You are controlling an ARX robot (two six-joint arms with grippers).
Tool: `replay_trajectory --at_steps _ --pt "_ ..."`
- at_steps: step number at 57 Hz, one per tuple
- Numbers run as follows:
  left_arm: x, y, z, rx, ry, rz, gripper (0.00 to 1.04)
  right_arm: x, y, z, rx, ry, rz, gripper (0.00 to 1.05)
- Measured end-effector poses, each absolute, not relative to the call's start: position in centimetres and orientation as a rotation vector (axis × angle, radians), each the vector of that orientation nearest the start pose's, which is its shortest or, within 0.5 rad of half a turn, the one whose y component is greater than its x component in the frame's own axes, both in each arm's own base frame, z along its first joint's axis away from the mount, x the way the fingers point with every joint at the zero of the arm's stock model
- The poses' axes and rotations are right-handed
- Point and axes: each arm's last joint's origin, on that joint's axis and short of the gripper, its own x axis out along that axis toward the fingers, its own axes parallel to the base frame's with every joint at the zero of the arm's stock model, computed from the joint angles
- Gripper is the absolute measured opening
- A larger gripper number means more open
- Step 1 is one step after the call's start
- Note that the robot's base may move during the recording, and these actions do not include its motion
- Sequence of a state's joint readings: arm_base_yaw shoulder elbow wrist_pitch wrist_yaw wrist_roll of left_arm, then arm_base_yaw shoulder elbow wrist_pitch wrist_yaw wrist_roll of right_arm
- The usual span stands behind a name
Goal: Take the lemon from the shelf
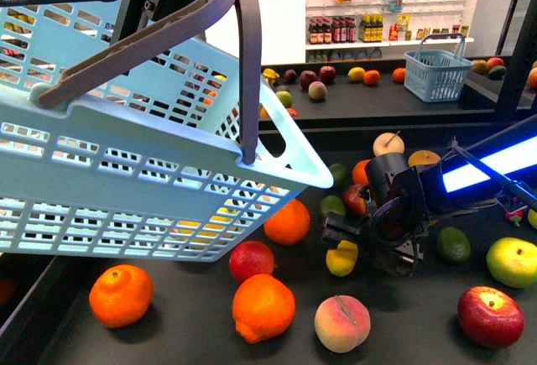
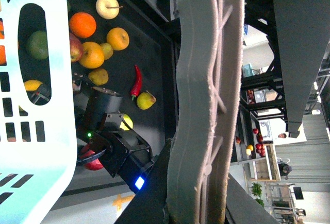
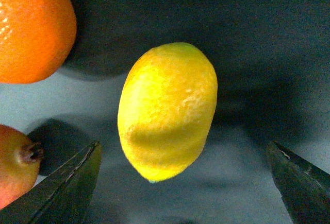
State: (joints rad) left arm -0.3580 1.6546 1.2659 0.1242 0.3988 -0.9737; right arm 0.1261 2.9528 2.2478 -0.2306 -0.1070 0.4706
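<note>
The lemon [image 3: 167,110] lies on the shelf's black tray [image 3: 258,38], just ahead of my open right gripper [image 3: 183,189] and roughly centred between its spread fingers [image 3: 67,183], without touching them. In the front view the lemon [image 1: 341,258] peeks out to the left of the right gripper [image 1: 369,247], which hangs low over the tray [image 1: 419,336]. My left gripper [image 2: 198,208] is shut on the grey basket handle [image 2: 206,105]. It holds the light blue basket [image 1: 126,172] tilted in the air over the left of the shelf.
Near the lemon lie an orange [image 3: 31,28] and a red fruit [image 3: 13,167]. Around them are oranges [image 1: 263,306], a peach [image 1: 341,323], a red apple [image 1: 490,315], a green apple [image 1: 513,261] and a lime [image 1: 453,245]. A second blue basket [image 1: 436,71] stands on the back tier.
</note>
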Motion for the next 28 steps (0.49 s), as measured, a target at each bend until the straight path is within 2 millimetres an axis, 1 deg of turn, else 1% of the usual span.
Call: replay_trajectory --at_steps 21,25,28 --pt "35.5 -14.5 30.5 -0.925 0.615 -0.560 0.10 56.9 7.9 -4.3 0.423 0.965 -0.008 0.97" --pt "35.4 -14.5 30.5 -0.925 0.615 -0.560 0.10 56.9 8.0 -4.4 0.421 0.965 -0.009 0.89" --pt "35.4 -14.5 30.5 -0.925 0.615 -0.560 0.10 56.9 8.0 -4.7 0.418 0.972 -0.009 0.81"
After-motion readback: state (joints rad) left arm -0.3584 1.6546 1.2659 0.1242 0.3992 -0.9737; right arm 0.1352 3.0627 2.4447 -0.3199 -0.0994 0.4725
